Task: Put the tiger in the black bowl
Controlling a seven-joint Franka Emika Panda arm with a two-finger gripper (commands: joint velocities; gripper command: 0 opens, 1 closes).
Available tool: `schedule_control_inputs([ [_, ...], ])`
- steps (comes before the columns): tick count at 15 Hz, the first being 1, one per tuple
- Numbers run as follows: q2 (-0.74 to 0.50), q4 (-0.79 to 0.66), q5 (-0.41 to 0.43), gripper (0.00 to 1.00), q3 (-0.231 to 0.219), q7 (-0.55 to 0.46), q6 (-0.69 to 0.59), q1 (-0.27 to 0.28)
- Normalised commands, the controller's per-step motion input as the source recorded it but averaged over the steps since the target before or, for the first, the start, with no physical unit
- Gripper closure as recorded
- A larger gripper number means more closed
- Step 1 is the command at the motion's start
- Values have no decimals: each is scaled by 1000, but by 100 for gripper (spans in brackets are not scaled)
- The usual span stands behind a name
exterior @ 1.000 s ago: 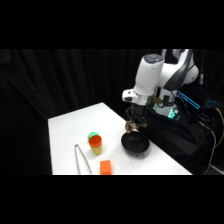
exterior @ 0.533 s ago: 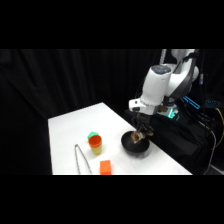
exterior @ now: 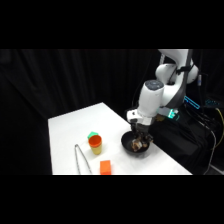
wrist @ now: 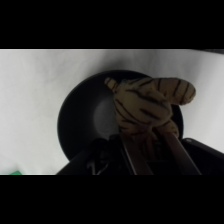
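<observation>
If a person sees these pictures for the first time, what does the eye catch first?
First, the small tan toy tiger with dark stripes, gripped by the jaws of the white arm's gripper over the round glossy black bowl. Next, to that bowl's left in the side view, the orange-and-yellow cup on the white table.

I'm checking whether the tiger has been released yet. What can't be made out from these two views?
- Side view: the gripper hides most of the tiger and the black bowl's floor.
- Wrist view: the tiger covers the bowl's right side; whether it touches the bottom is unclear.
- Wrist view: fingers cut off by the bottom edge.
</observation>
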Motion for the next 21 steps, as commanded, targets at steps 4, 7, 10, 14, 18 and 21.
schedule_control_inputs([
  [4,-12,76,-89,3,-110,1,62,48],
  [7,-190,22,24,0,-181,-70,-152,174],
  [10,-379,-2,64,0,-79,-50,-388,132],
  [14,-475,26,98,0,29,-51,-540,59],
  [18,-397,169,215,0,47,-214,-535,-58],
  [21,-198,335,276,0,-49,-376,-436,-154],
])
